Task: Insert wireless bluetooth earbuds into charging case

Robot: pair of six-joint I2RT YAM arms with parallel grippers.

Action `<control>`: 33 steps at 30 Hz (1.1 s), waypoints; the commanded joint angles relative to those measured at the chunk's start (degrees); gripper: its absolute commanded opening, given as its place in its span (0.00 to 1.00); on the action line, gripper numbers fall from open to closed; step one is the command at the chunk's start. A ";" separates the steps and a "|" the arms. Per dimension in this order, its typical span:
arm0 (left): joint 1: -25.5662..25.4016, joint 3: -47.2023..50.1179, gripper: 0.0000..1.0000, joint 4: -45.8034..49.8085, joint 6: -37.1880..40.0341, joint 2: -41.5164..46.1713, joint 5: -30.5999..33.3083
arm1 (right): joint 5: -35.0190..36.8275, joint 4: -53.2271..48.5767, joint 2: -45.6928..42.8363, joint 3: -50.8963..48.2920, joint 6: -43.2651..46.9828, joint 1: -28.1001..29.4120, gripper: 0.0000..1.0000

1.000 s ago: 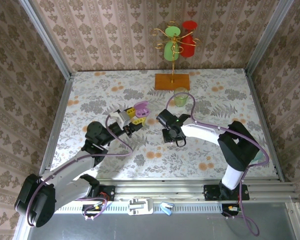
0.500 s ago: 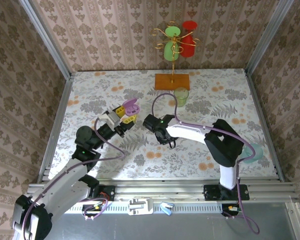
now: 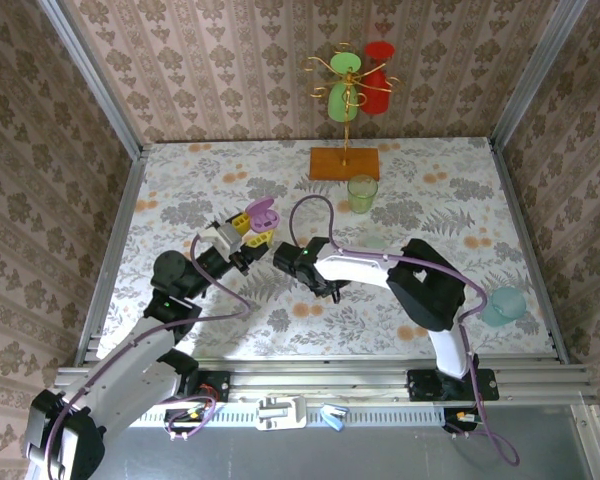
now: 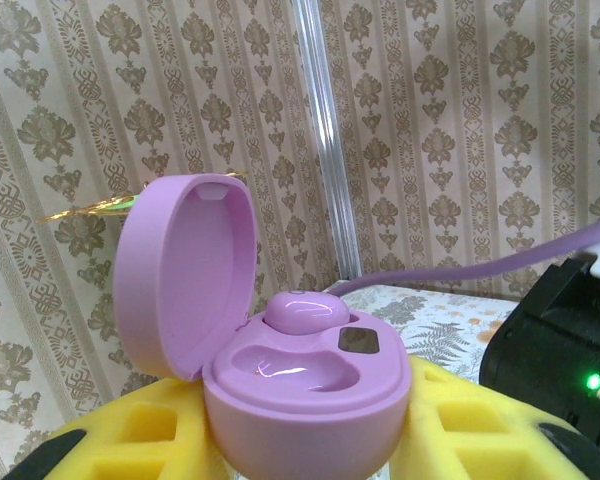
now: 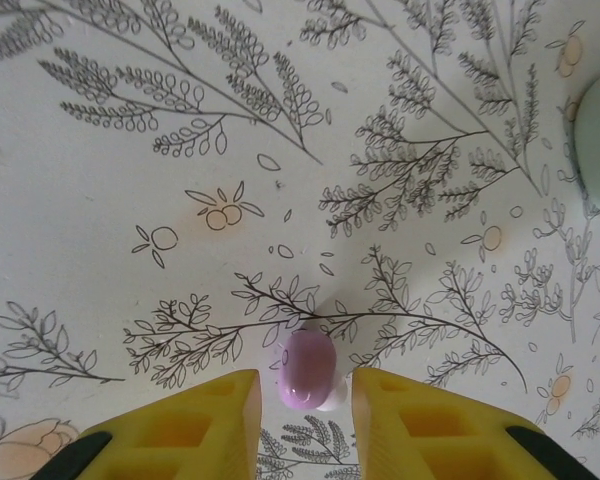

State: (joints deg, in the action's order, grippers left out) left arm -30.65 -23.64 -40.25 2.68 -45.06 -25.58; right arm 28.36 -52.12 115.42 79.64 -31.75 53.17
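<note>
Turned almost in place within the last second, just right of the left tool [image 3: 252,230], keeping the right tool [image 5: 305,388] low over the flowered bench [image 5: 130,200]. Narrowed its jaws meanwhile. Now brackets the loose earbud [image 5: 305,362], lilac and rounded, at bottom centre of the right wrist view. Shows a sliver of bench on each flank, so slightly spread and, by the look of it, not yet pressing. Unclear whether resting on the bench or lifted just clear of it.

Shifted the left tool up and to the left early in that second, then kept it steady. Pressed together on the charging case [image 4: 300,400], raised off the bench, with the lid [image 4: 185,270] thrown back at left of the left wrist view. Carries the seated earbud [image 4: 305,312] in the far socket already. Leaves the empty well [image 4: 280,372] bare and glossy in front.

Reads as the second bud being taken, so roughly half done. Still calls for a clean pinch, a short carry toward the case waiting just left of centre in the top view, and a drop into the bare socket. Small, smooth and rounded: likely to squirt out from foam pads if squeezed off-centre.
</note>
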 commanded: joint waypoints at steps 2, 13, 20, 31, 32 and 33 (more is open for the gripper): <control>0.42 0.00 0.13 -1.24 0.42 0.06 -0.73 | 2.84 -2.44 2.48 1.58 -1.07 0.23 0.29; 0.42 -0.18 0.13 -1.53 0.48 -0.35 -0.78 | 1.96 -1.42 4.54 1.51 -0.39 0.10 0.21; 0.43 0.35 0.13 -2.02 0.14 -0.68 -0.55 | 3.41 -2.28 2.09 0.95 -0.16 -0.17 0.16; 0.16 1.54 0.14 -9.17 0.62 -6.87 -1.71 | -14.61 15.82 -23.44 -13.60 -0.42 -6.69 0.16; 0.08 1.89 0.14 -10.61 0.57 -7.94 -1.83 | -18.10 18.07 -25.97 -14.86 -0.73 -7.61 0.16; 0.00 2.21 0.14 -12.40 0.57 -9.08 -2.08 | -21.09 20.08 -28.16 -15.99 -1.03 -8.42 0.16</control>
State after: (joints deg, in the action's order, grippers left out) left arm -30.65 -22.46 -46.15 2.66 -52.42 -26.17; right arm 17.15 -40.12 92.53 66.41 -31.62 46.28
